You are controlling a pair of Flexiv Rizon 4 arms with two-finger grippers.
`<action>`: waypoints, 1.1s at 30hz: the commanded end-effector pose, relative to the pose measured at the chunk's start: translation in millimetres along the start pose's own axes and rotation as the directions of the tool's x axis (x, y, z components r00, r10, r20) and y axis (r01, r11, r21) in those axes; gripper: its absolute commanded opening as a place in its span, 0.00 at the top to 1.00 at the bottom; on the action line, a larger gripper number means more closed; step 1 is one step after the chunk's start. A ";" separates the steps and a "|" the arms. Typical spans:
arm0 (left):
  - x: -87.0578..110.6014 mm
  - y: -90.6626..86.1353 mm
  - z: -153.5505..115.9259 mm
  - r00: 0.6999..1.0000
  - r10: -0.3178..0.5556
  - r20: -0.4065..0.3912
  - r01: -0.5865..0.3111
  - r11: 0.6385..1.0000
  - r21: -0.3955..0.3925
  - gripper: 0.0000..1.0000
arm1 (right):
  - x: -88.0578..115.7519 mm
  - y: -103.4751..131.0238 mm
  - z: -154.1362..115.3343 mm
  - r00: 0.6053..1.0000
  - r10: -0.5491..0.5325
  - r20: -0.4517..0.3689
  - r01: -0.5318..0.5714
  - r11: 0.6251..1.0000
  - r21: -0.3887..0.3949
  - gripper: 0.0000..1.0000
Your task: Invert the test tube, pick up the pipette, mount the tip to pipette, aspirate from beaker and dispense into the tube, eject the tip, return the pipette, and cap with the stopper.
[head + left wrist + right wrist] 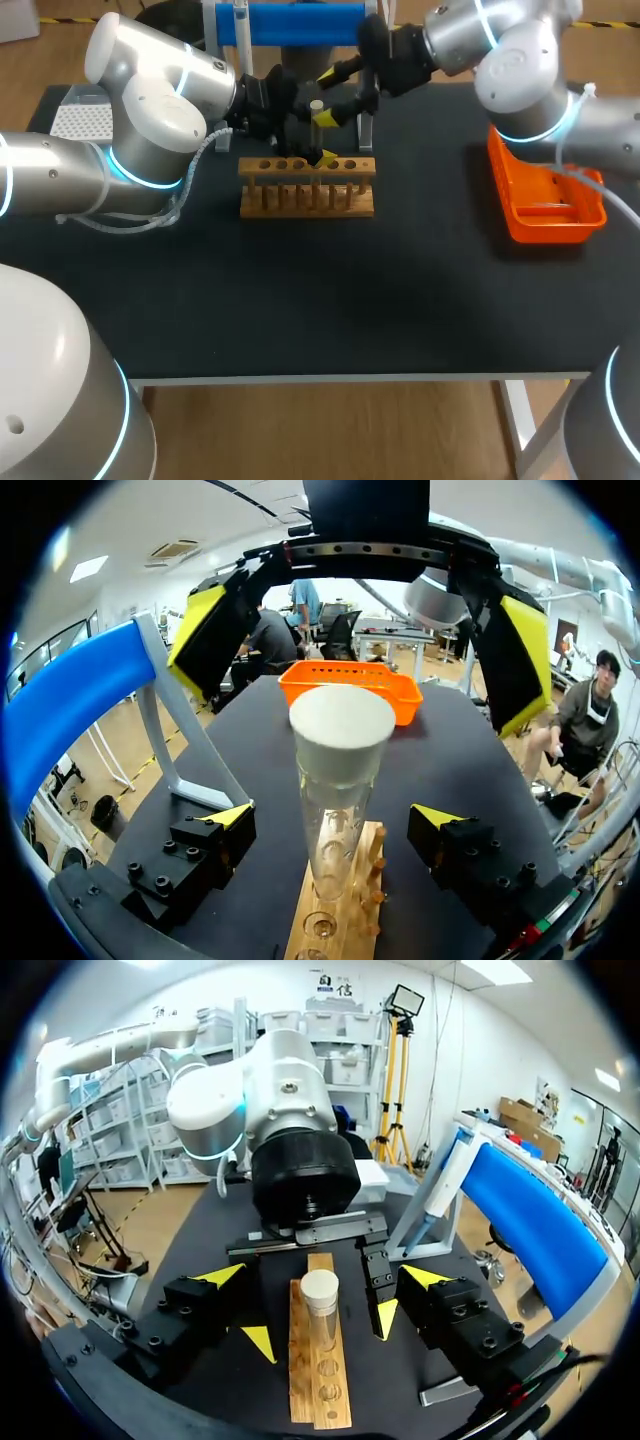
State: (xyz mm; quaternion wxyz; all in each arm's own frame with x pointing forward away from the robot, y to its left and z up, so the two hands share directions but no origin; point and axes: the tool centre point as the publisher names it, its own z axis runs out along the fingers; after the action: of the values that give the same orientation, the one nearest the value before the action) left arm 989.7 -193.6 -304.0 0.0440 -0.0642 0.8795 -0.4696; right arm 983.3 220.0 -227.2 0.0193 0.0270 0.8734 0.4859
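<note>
Clearance is looking like the big worry here. Test tube [316,128] is standing upright in the wooden rack [307,190] toward the back of the counter [300,300], with the stopper [341,728] sitting in its mouth. Both arms are crowding in on it from opposite sides. Left claw [333,816] is hanging open with one finger on each side of the glass, neither touching. Right claw [322,1278] is hanging open too, its yellow tips flanking the tube with gaps on both sides. So nothing is actually gripping the tube.

What I'm guessing could go wrong:

- If either claw is backing off even slightly crooked, a finger is going to clip the glass. That could lever the tube against its rack hole and tip the rack, which looks light.
- I can't tell how deep the stopper is seated. If it's only resting there, one nudge could pop it off, and the capping step would need redoing.
- The two claws are sitting really near each other, so if both are moving at once, fingers are risking a knock.

I can't tell whether there's liquid inside, but a tipped tube could mean a spill.
</note>
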 end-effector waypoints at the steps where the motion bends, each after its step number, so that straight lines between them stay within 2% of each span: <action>1: -0.2 0.3 0.3 1.000 0.000 -0.001 0.000 1.000 0.000 0.00 | 1.9 -1.5 -3.7 1.000 -0.007 0.000 0.007 1.000 -0.017 0.00; 9: -0.2 0.3 0.3 1.000 0.000 -0.001 0.000 1.000 0.000 0.00 | 1.1 1.1 -8.3 1.000 -0.011 0.008 0.012 0.998 -0.057 0.00; 22: -0.2 0.3 0.3 1.000 0.000 -0.001 0.000 1.000 0.000 0.00 | 4.1 7.4 -15.8 0.998 -0.060 -0.037 0.048 0.965 -0.256 0.00; 23: -0.2 0.3 0.3 1.000 0.000 -0.001 0.000 1.000 0.000 0.00 | 4.8 8.4 -16.6 0.997 -0.066 -0.042 0.052 0.960 -0.276 0.05; 24: -0.2 0.3 0.3 1.000 0.000 -0.001 0.000 1.000 0.000 0.00 | 5.7 9.1 -17.5 0.996 -0.077 -0.043 0.061 0.953 -0.295 0.36; 25: -0.2 0.3 0.3 1.000 0.000 -0.001 0.000 1.000 0.000 0.00 | 6.4 10.0 -18.2 0.995 -0.088 -0.039 0.072 0.948 -0.309 0.55; 29: -0.2 0.3 0.3 1.000 0.000 -0.001 0.000 1.000 0.000 0.00 | 8.5 12.4 -18.4 0.992 -0.115 -0.042 0.093 0.931 -0.352 0.60; 32: -0.2 0.3 0.3 1.000 0.000 -0.001 0.000 1.000 0.000 0.00 | 9.8 14.0 -17.4 0.991 -0.126 -0.053 0.097 0.920 -0.379 0.85; 33: -0.2 0.3 0.3 1.000 0.000 -0.001 0.000 1.000 0.000 0.00 | 10.2 14.6 -17.0 0.990 -0.127 -0.062 0.093 0.915 -0.392 1.00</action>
State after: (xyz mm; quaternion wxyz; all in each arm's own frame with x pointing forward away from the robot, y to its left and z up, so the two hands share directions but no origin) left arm 989.7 -193.6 -304.0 0.0440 -0.0642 0.8795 -0.4696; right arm 970.2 213.4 -202.4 0.0185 -0.0439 0.7717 0.6342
